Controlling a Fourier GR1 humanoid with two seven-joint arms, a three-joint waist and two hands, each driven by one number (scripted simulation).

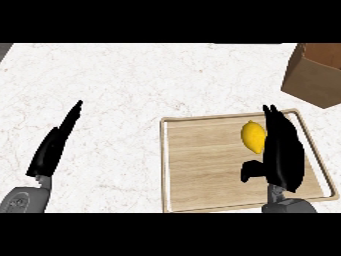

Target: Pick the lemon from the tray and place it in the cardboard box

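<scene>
Head view. Item: white marbled stone counter (129,85), filling the scene. Item: rectangular pale wooden tray with a raised rim (202,165), near right of the counter. Item: oval yellow lemon (252,135), lying on the tray's far part, long axis running near to far. Item: black right hand (285,155), over the tray's right side, fingers straight and unclasped, thumb spread to the left; the lemon sits just left of the fingers (its right edge is hidden by them, contact cannot be told). Item: black left hand (51,147), open, fingers straight, over bare counter at near left. Item: brown open cardboard box (320,75), far right, apart from the tray.
</scene>
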